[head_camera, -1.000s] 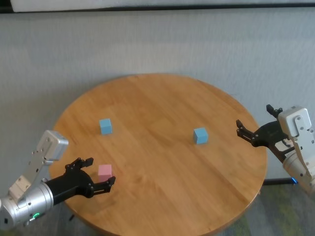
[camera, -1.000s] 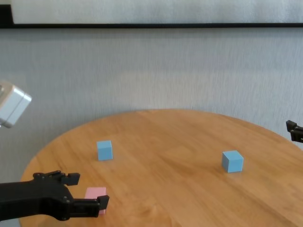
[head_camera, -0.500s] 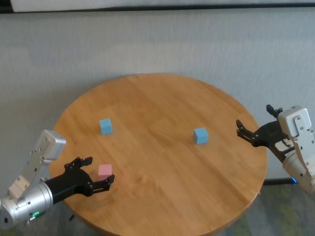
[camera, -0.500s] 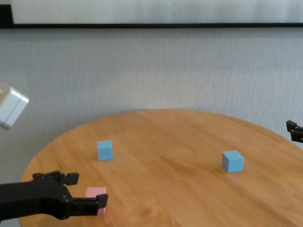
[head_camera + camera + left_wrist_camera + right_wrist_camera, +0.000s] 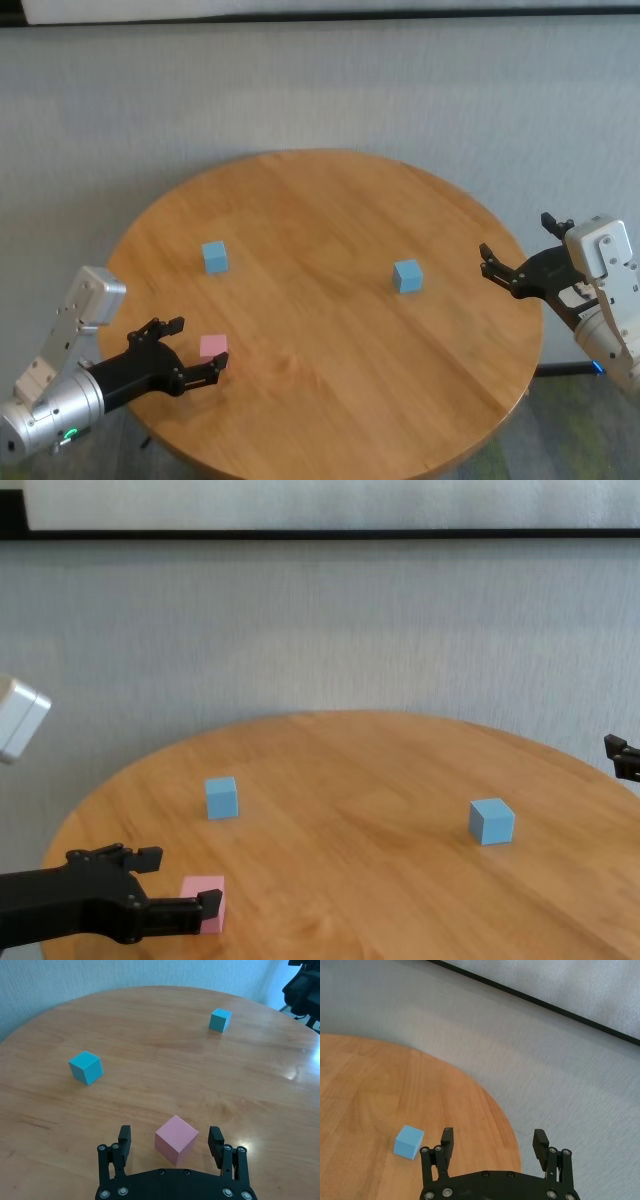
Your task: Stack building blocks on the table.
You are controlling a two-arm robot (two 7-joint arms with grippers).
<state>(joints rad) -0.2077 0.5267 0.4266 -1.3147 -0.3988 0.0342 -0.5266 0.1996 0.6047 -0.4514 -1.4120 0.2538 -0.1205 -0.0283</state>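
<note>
While all three cubes sit apart on the round honey-brown wooden table (image 5: 330, 210), no stacking is done. The left gripper (image 5: 170, 1142) stands spread wide just short of the matte pale pink cube (image 5: 176, 1139), seemingly not yet touching it. Both light blue cubes (image 5: 214, 257) (image 5: 407, 275) wait untouched. The right gripper (image 5: 520, 262) hangs spread wide off the table's edge.

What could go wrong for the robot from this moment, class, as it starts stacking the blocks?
1. The left gripper is open just short of the pink cube, which sits cornerwise to the fingers; closing on it may twist or squeeze it out.
2. The two blue cubes lie far apart on the table, so carrying may mean a long reach.
</note>
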